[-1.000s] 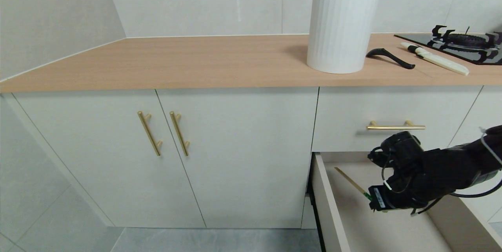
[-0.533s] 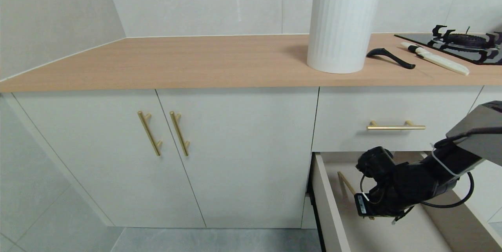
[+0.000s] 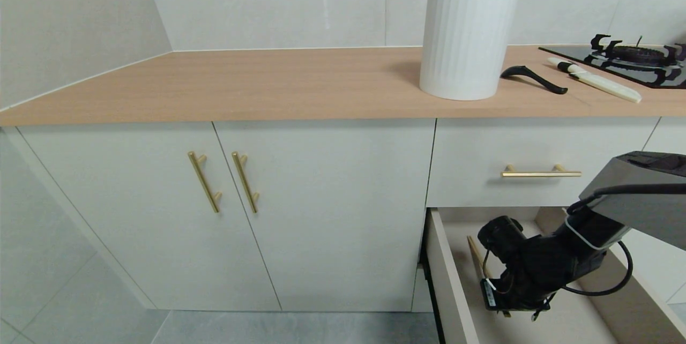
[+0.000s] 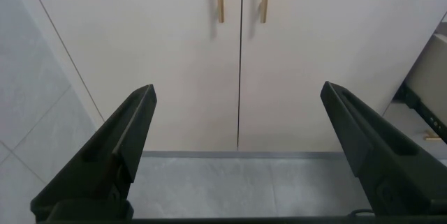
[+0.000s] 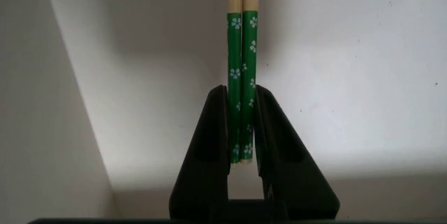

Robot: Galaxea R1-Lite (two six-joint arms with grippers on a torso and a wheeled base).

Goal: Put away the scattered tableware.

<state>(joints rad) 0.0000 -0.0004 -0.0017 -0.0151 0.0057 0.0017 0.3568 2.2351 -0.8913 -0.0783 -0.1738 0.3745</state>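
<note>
the right jaws, clamped on the chopsticks (image 5: 242, 63) low in the open drawer (image 3: 449, 279) by its left wall, should lay them flat before parting, while the left jaws hang apart.

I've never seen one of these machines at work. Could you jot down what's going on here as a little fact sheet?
Right gripper: shut on green-patterned chopsticks
Where: down inside the open drawer
Left gripper: open, holding nothing, facing the cabinet doors
On the countertop: white ribbed container, black utensil, cream knife
Released: not yet
</note>
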